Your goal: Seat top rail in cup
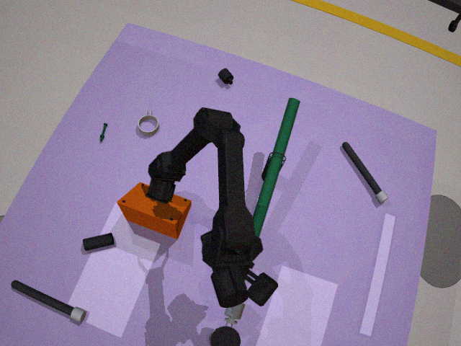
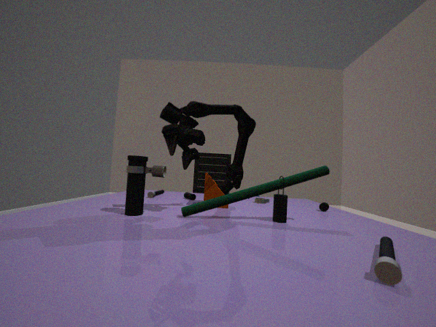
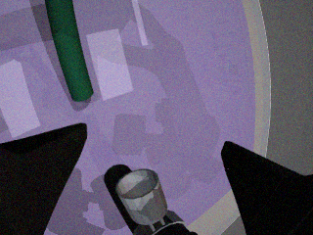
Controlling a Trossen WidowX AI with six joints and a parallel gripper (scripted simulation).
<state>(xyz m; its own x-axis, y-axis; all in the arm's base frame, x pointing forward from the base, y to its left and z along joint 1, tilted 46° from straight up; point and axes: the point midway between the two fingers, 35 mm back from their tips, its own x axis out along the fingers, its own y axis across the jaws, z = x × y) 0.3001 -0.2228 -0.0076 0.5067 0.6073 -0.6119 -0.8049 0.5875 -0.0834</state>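
The green rail (image 1: 284, 135) (image 2: 255, 191) (image 3: 68, 54) runs through the wire loop (image 1: 283, 158) (image 2: 281, 178) on the short black post (image 2: 280, 208). It is tilted, its cut end low at the table and apart from the cup. The grey rail-end cup (image 1: 235, 311) (image 2: 159, 171) (image 3: 142, 198) hangs on the brace band (image 2: 135, 169), high on the big black post (image 1: 225, 336) (image 2: 134, 193) just below its cap, its mouth towards the rail. My gripper (image 2: 178, 161) (image 3: 157, 140) is open and empty, above the cup and touching neither cup nor rail.
An orange wedge block (image 1: 152, 214) (image 2: 213, 193) is at the arm's base. Black rods with pale ends (image 1: 363, 169) (image 1: 45, 297), a short black cylinder (image 1: 98, 241), a pale ring clamp (image 1: 138, 125), a small green bolt (image 1: 104, 132) and a black cap piece (image 1: 225, 76) lie about.
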